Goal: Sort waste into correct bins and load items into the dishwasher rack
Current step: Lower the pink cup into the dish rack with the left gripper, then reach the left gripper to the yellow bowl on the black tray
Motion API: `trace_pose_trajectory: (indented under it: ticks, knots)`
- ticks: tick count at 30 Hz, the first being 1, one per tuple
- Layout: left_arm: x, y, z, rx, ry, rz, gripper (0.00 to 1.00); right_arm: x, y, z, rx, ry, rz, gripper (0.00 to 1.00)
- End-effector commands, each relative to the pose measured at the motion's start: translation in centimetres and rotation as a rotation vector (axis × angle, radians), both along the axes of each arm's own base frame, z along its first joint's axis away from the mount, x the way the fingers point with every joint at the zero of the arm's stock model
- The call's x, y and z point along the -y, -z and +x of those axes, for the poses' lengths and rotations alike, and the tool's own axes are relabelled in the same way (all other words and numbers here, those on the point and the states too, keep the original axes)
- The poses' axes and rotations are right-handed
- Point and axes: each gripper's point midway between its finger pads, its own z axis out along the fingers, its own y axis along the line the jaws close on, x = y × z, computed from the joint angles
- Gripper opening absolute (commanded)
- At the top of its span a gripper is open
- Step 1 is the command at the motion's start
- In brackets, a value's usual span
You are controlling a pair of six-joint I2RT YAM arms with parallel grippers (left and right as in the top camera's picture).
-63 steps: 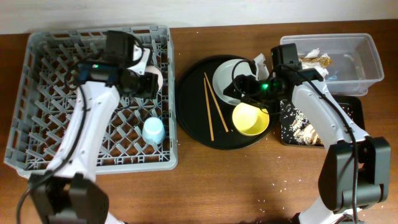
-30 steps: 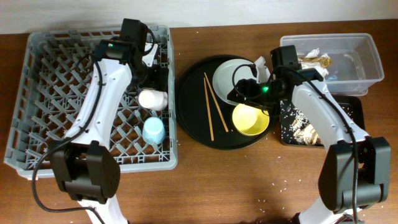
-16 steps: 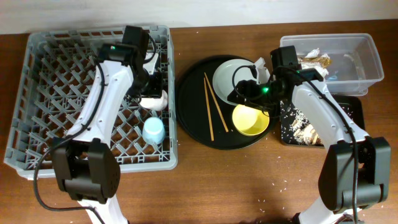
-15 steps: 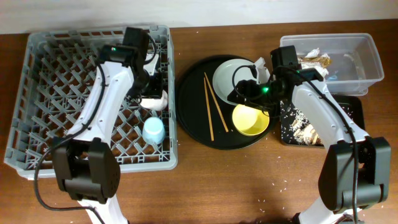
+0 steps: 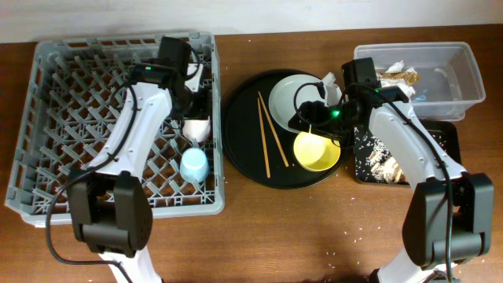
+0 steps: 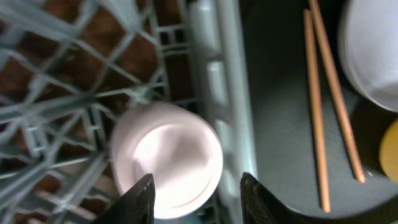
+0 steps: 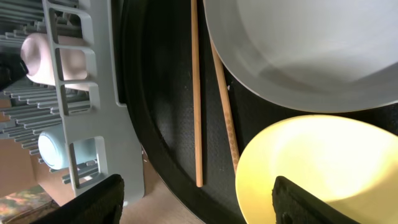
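Observation:
The pink cup (image 5: 196, 126) sits upside down in the grey dishwasher rack (image 5: 47, 118) by its right wall, with the light-blue cup (image 5: 193, 165) just in front of it. My left gripper (image 5: 192, 101) is open above the pink cup (image 6: 166, 158); its right finger stands clear of the cup. My right gripper (image 5: 310, 118) is open and empty over the grey plate (image 5: 287, 94) and the yellow bowl (image 5: 317, 151). The chopsticks (image 5: 267, 134) lie left of them. In the right wrist view the bowl (image 7: 317, 168), plate (image 7: 305, 43) and chopsticks (image 7: 196, 93) show.
Plate, bowl and chopsticks rest on a round black tray (image 5: 236, 149). The clear tub (image 5: 448, 79) at the back right holds napkins (image 5: 393, 67) and a wrapper (image 5: 406, 77). The shallow black tray (image 5: 444, 141) in front of it holds food scraps (image 5: 377, 161).
My left gripper carried the pink cup to the rack's right side, set it down upside down and opened. My right arm has not moved.

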Motion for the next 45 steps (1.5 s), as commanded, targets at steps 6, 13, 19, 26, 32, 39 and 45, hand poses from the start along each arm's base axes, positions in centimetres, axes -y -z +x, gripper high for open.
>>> trace_pose_trajectory:
  ticks: [6, 13, 19, 26, 32, 39, 45]
  knots:
    - [4.5, 0.3, -0.8, 0.009, 0.096, -0.046, 0.44, 0.2, -0.5, 0.2, 0.024, -0.001, -0.011, 0.77]
    - [4.5, -2.8, -0.5, 0.031, 0.094, -0.057, 0.49, 0.1, -0.6, 0.2, 0.021, 0.001, -0.003, 0.72]
    - [5.7, -7.9, -1.2, 0.065, 0.124, -0.103, 0.65, 0.7, -5.4, 0.2, 0.126, 0.035, 0.010, 0.66]
    - [9.4, -8.4, -3.9, 0.006, 0.216, -0.172, 0.72, 9.4, -15.1, -4.0, 0.274, 0.277, -0.115, 0.80]
    - [12.1, -8.4, -5.2, 0.009, 0.281, -0.176, 0.73, 15.7, -18.9, -8.2, 0.344, 0.497, -0.166, 0.99]
    - [15.9, -8.9, -5.6, 0.050, 0.302, -0.216, 0.78, 17.8, -17.4, -10.3, 0.255, 0.552, -0.217, 0.99]
    - [18.1, -7.0, -5.9, 0.065, 0.341, -0.145, 0.80, 18.3, -16.6, -11.2, 0.213, 0.561, -0.267, 0.99]
